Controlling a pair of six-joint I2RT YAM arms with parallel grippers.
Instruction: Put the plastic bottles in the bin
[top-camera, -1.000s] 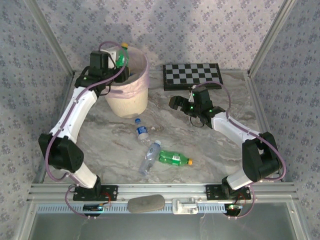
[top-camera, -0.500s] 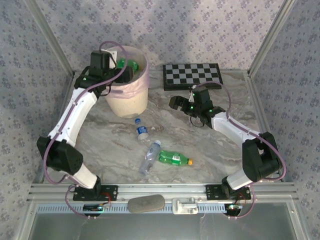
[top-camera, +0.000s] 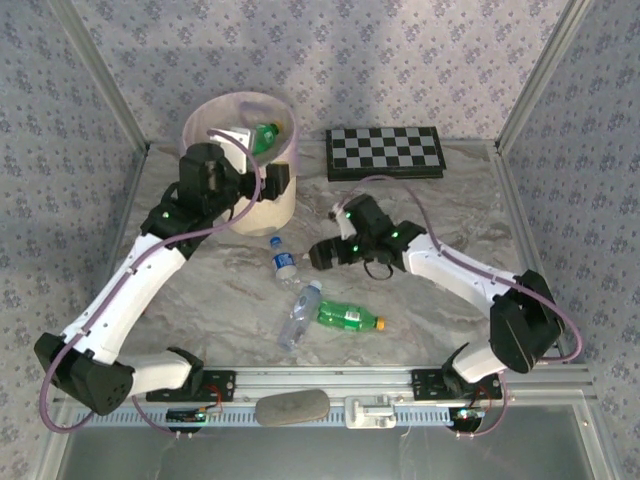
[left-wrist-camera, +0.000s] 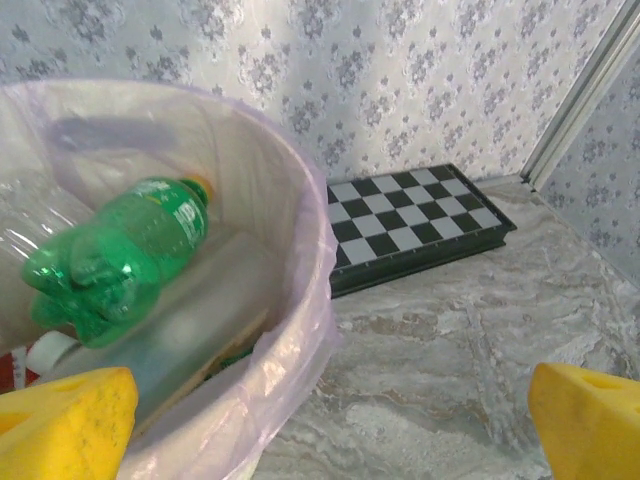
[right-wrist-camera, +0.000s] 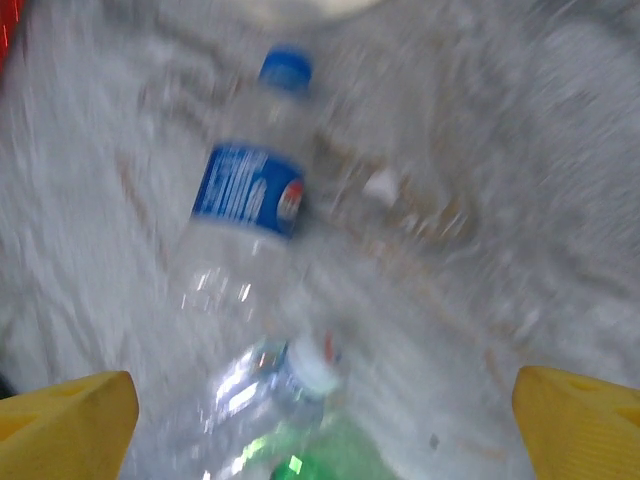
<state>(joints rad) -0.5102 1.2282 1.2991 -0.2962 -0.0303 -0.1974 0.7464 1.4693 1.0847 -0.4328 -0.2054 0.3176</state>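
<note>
far left corner of the bench: the bin (top-camera: 232, 98) stands upright with its pink liner folded over the rim. a green bottle (top-camera: 265, 133) lies tilted inside on top of other clear bottles; the left wrist view shows it cap up against the liner (left-wrist-camera: 120, 255).

the left end effector (top-camera: 264, 180) hangs at the bin's near right side, fingers spread wide with nothing between them (left-wrist-camera: 325, 425). judgement: this arm's delivery appears complete and it is free for another pick.

middle of the bench, three bottles remain, all lying flat. a clear bottle with a blue label (top-camera: 284, 260) lies just on the near side of the bin. closer to the near edge lie a crumpled clear bottle (top-camera: 300, 314) and a green bottle with a yellow cap (top-camera: 348, 318), touching or nearly so.

right of these, the right end effector (top-camera: 322, 255) hovers close beside the blue-labelled bottle (right-wrist-camera: 245, 200), fingers spread, gripping nothing. its view is blurred, so exact alignment cannot be told.

the chessboard (top-camera: 385, 150) lies along the far edge and is not part of the task.

step in hand, as judged: the right arm's approach to the next bottle. the next move calls for centring the fingers across the bottle's body, lowering and closing without nudging the crumpled bottle (right-wrist-camera: 260, 390).
</note>
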